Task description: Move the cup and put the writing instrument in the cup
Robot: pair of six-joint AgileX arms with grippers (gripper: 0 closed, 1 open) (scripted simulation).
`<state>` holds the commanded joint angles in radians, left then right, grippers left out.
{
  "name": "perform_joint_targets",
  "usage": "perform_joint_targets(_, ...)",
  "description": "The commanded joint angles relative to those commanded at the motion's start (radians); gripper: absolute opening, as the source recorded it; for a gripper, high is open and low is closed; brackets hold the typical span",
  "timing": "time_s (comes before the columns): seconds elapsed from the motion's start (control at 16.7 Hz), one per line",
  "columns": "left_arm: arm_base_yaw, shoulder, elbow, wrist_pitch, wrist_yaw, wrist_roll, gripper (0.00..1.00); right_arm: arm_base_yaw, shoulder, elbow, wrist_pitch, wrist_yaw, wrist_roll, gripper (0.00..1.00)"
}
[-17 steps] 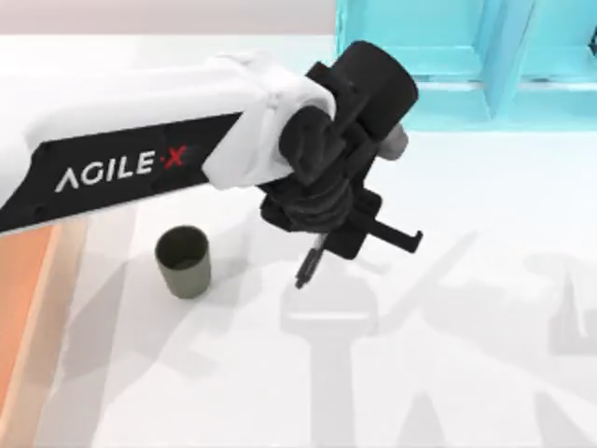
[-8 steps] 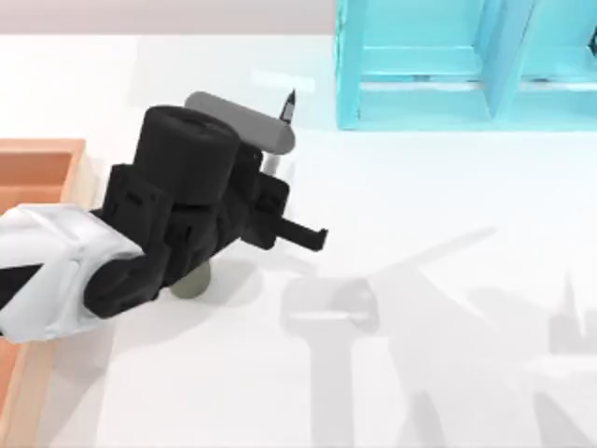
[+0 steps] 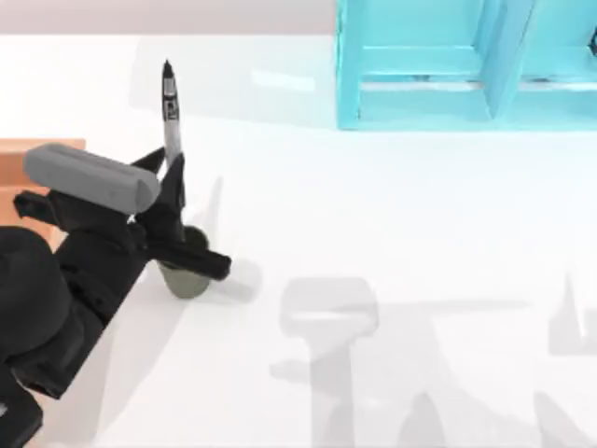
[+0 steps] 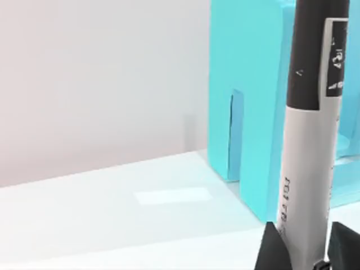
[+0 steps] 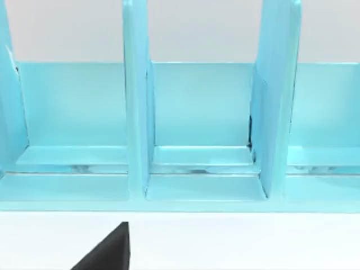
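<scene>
The olive-green cup [image 3: 189, 281] stands on the white table, left of centre, partly covered by my left gripper [image 3: 177, 219]. That gripper reaches in from the lower left and is shut on the writing instrument, a black marker [image 3: 170, 112] with a pale grey middle. The marker stands upright over the cup with its lower end hidden behind the gripper. In the left wrist view the marker [image 4: 308, 140] rises between the black fingertips [image 4: 271, 250]. A black part of my right gripper [image 5: 109, 250] shows in front of the teal shelf.
A teal shelf unit [image 3: 466, 65] with upright dividers stands at the back right of the table. An orange wooden tray [image 3: 42, 149] lies at the left edge, behind my left arm. The white table [image 3: 420, 233] stretches to the right of the cup.
My left arm has swung from the table's middle to the left, carrying the marker. The marker has turned upright and now stands above the cup. The cup has not moved.
</scene>
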<state>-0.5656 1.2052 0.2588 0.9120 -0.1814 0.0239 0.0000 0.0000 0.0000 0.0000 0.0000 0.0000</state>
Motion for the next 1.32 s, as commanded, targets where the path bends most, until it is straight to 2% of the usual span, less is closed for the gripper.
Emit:
perform_joint_targets(0.3, 0.025, -0.099, -0.152, 0.224, -0.004, 0.021, 0.00, 0.000, 0.000, 0.000, 0.000, 0.000, 0.000, 1.00)
perform_joint_targets(0.72, 0.023, -0.099, -0.158, 0.240, -0.004, 0.023, 0.00, 0.000, 0.000, 0.000, 0.000, 0.000, 0.000, 1.00)
perform_joint_targets(1.32, 0.065, 0.238, -0.055, 0.472, 0.039, 0.017, 0.00, 0.000, 0.000, 0.000, 0.000, 0.000, 0.000, 1.00)
